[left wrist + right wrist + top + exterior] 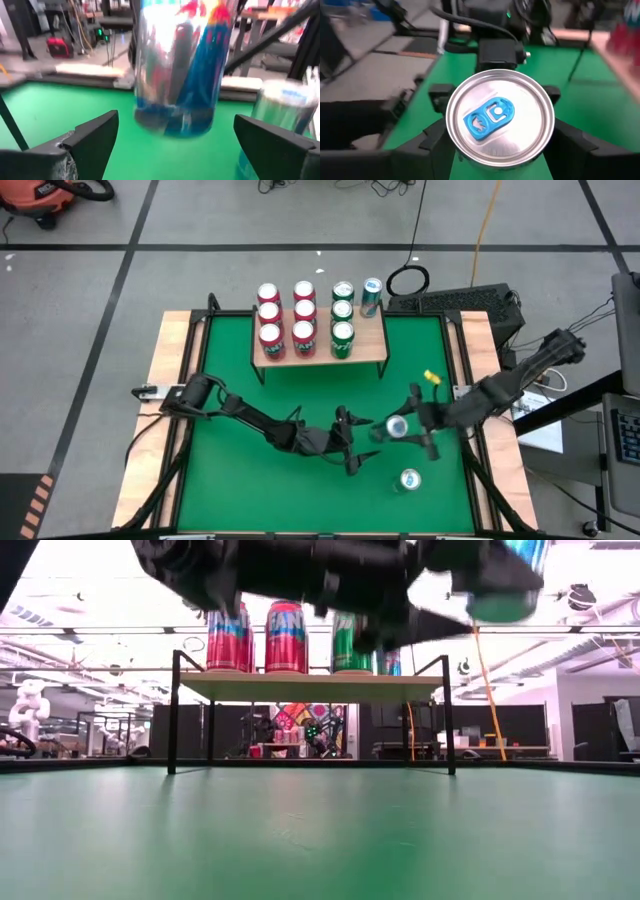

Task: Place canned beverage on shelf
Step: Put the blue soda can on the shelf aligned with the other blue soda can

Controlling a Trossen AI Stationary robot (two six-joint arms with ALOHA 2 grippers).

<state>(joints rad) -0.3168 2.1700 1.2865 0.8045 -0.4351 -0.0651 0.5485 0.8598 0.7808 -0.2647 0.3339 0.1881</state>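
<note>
The right end effector (400, 430) is pinching a shiny cylindrical aluminium can (397, 427) above the matte green surface (250, 480); the left end effector (352, 448) is waiting spread beside it.

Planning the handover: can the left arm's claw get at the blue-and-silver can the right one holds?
Probably yes. The left claw is open, the blue-and-silver aluminium can hangs just ahead between its fingers, held up by the right claw; nothing stands between.
</note>
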